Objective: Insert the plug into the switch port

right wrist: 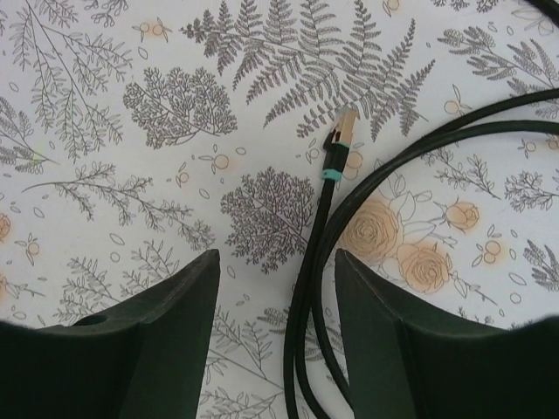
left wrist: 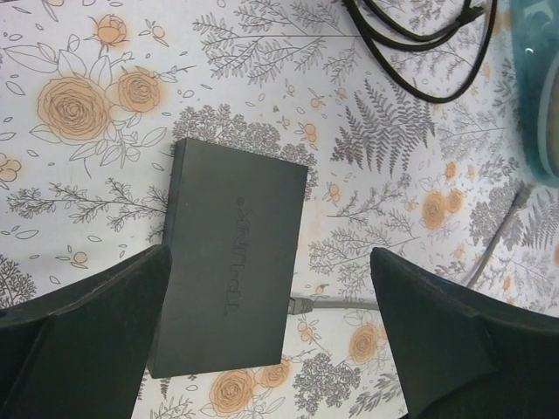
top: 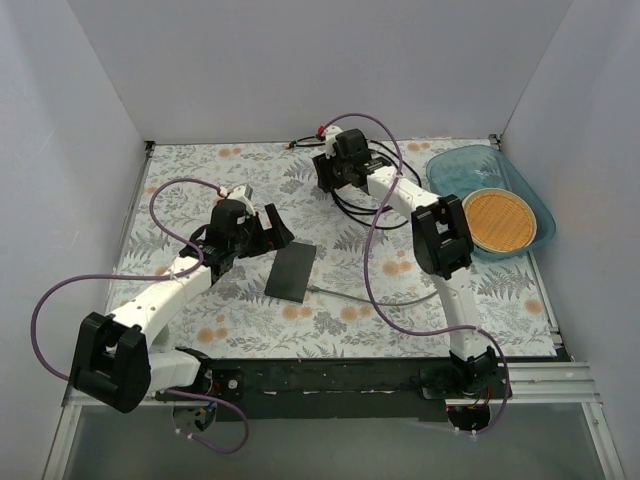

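Black cable (right wrist: 306, 288) lies between the right pincer's (right wrist: 278, 257) jaws, plug (right wrist: 343, 131) just ahead.

The left end effector (left wrist: 269, 253) points down at the counter, its fingers spread wide. The right end effector (right wrist: 278, 257) is stretched far out, its fingers partly apart.

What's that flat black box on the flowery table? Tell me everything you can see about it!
The switch is a thin, matte black rectangular box, plastic-looking, with TP-LINK pressed into its top. It lies flat near the middle of the flowery tablecloth. A thin grey cable meets one long edge; nothing grips it.
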